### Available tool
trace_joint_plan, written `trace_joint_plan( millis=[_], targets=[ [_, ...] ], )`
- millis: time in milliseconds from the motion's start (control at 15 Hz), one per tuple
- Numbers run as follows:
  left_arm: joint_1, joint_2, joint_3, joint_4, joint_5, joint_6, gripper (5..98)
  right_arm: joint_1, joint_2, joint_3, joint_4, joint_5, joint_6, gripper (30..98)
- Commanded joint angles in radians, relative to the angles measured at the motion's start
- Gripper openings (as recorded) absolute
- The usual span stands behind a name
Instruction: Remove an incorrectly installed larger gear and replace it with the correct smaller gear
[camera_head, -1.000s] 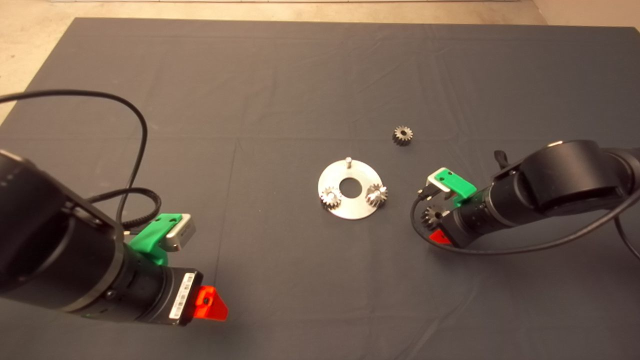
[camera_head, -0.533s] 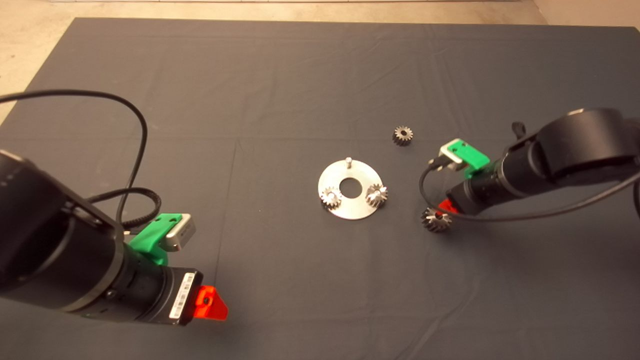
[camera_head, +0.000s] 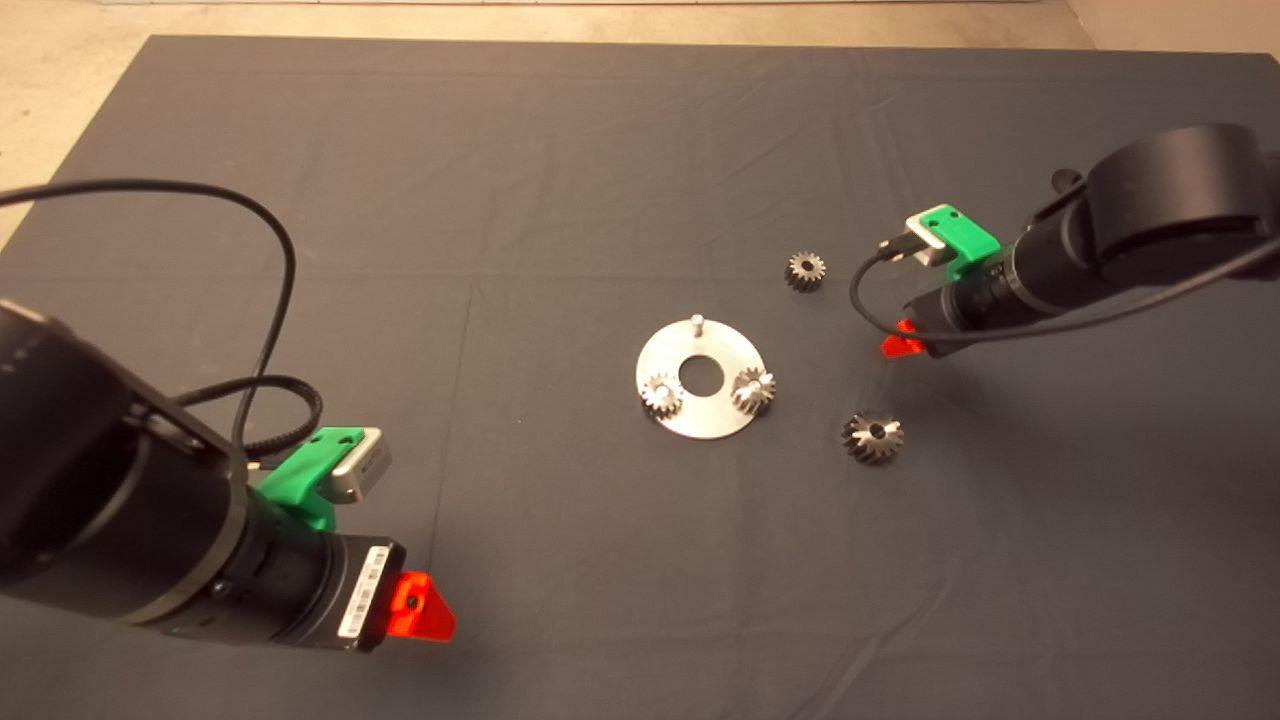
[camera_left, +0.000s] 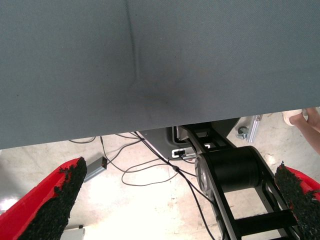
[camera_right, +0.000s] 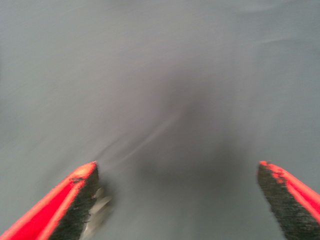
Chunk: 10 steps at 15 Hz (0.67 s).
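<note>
In the head view, you find the round steel plate (camera_head: 700, 385) near the mat's (camera_head: 560, 180) centre, carrying two small shiny gears (camera_head: 661, 396) at its 8 and 4 o'clock and a bare pin (camera_head: 696, 322) at 12 o'clock. The larger gear (camera_head: 872, 438) lies flat on the mat at 4 o'clock from the plate, apart from everything. The smaller gear (camera_head: 805, 271) lies at 1 o'clock from the plate. The right gripper (camera_head: 903, 340) is between these two gears, toward 3 o'clock, touching neither. The left gripper (camera_head: 422, 607) is parked at the mat's 7 o'clock. In the left wrist view, you see its fingers (camera_left: 52, 200) spread wide with nothing between them, over the mat edge and floor cables (camera_left: 150, 172). In the right wrist view, the fingers (camera_right: 75, 202) stand wide apart and empty above bare mat.
</note>
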Motion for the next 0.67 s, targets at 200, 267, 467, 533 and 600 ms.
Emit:
trace_joint_plan(
  millis=[200,267,467,533,600],
  targets=[
    [-0.003,-0.005,0.011,-0.015,0.004,-0.005,97.6,0.023,0.069,-0.071,-0.015,0.006,-0.047,89.8],
    [-0.003,-0.006,0.011,-0.015,0.007,-0.005,97.6,0.023,0.076,-0.071,-0.017,0.006,-0.049,92.0],
    [0.005,-0.005,0.014,-0.015,0.009,-0.005,97.6,0.022,0.088,-0.092,-0.017,0.007,-0.063,92.2],
    [0.005,-0.005,0.014,-0.015,0.006,-0.005,97.6,0.023,0.090,-0.094,-0.017,0.013,-0.071,95.0],
    [0.005,-0.005,0.014,-0.015,0.002,-0.005,97.6,0.023,0.090,-0.111,-0.017,0.042,-0.073,96.5]
  ],
)
